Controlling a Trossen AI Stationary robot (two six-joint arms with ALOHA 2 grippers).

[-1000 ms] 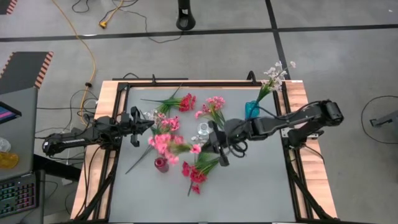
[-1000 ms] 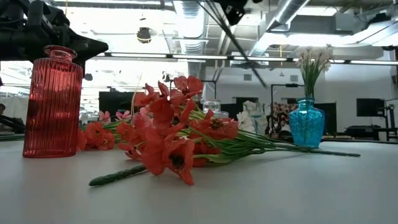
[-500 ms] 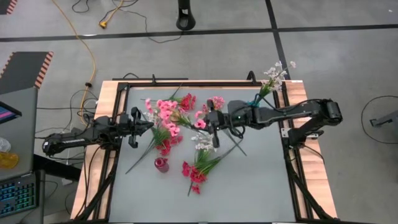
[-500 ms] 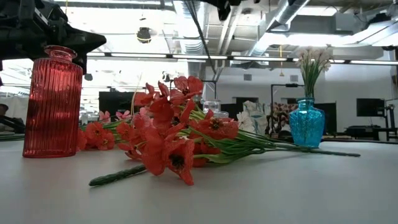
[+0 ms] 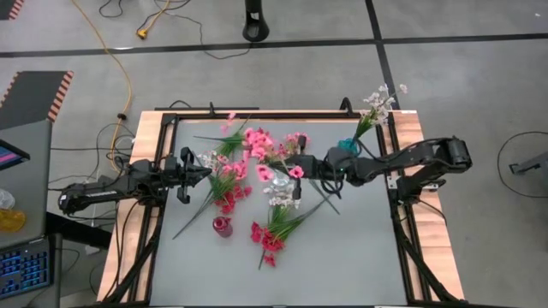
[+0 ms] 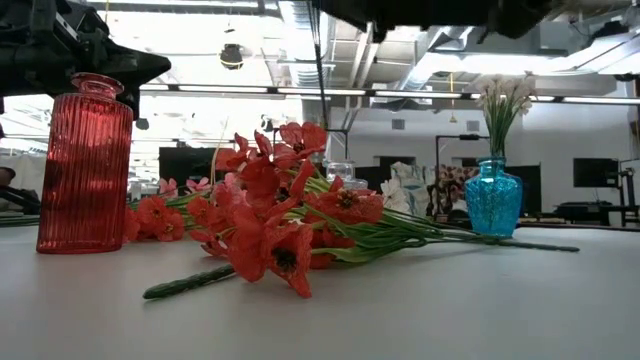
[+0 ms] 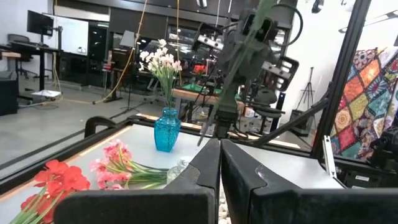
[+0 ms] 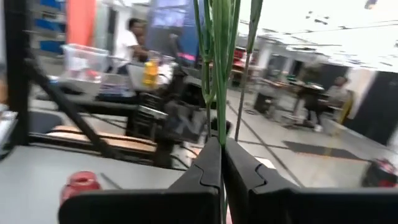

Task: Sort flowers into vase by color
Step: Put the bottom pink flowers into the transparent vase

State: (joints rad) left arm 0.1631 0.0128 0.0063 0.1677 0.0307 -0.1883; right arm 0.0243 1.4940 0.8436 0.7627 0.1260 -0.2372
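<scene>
Your right gripper is clamped on a pink sprig lifted over mid-table, left gripper parked shut — next you'd want to swing those stems over the clear vase and drop them in.

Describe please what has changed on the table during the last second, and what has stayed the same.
The right gripper, shut on the pink flower sprig, carried it from the table's middle toward the far edge; the blossoms now hang there. The left gripper stayed shut at the left side. The red ribbed glass vase, the blue glass vase with white flowers and the red flower sprigs did not move.
</scene>
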